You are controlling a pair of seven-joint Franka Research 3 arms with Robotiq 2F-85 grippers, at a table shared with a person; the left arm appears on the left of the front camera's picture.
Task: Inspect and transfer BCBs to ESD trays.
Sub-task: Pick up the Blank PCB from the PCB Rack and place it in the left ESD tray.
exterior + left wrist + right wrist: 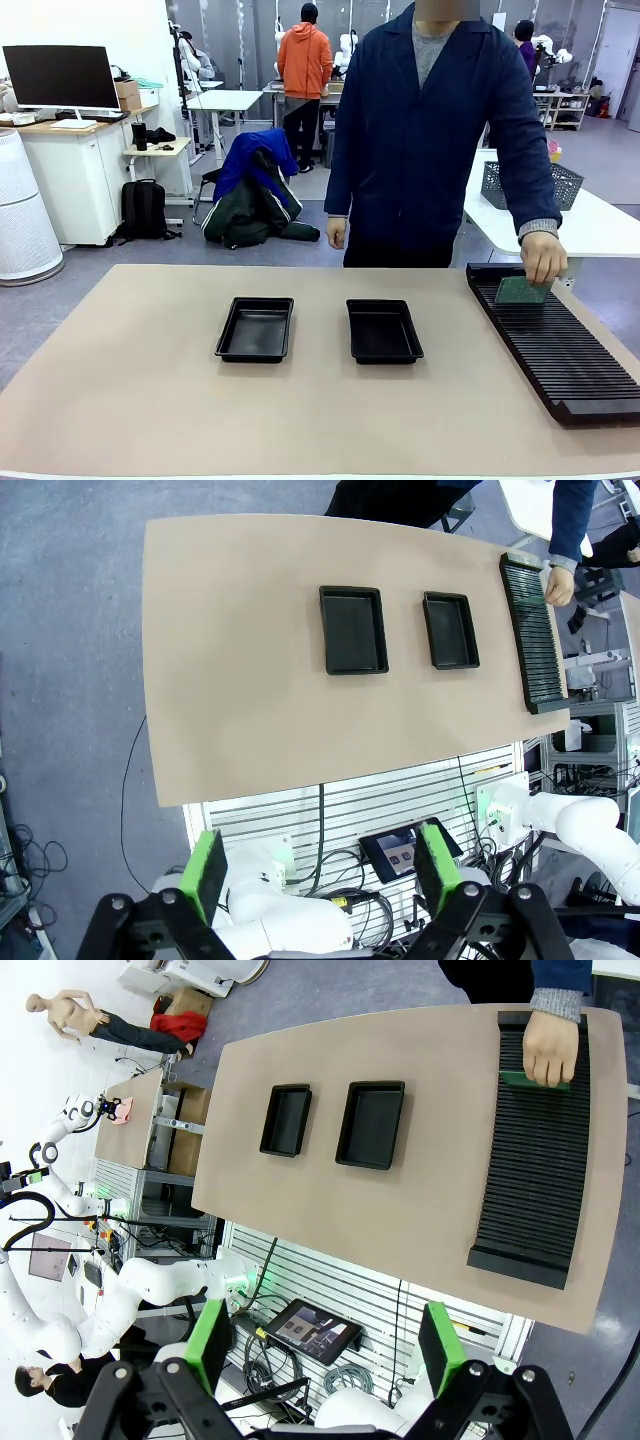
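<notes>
- BCB [522, 290]: one green board stands on edge at the far end of the ribbed black rack [560, 350], right side of the front view, with the person's hand [544, 256] pinching it from above.
- The right wrist view looks down from high up, so the board is a thin green strip under the fingers at upper right. In the left wrist view it is too small to pick out.
- One ESD tray [256, 328] sits left of centre on the table [120, 400]; the other ESD tray [384, 331] is near it, not touching.
- The left gripper [322, 870], at the bottom of its own view, hangs high over the table edge, pads spread wide, holding nothing.
- The right gripper [325, 1345] is likewise wide apart and empty-handed.
</notes>
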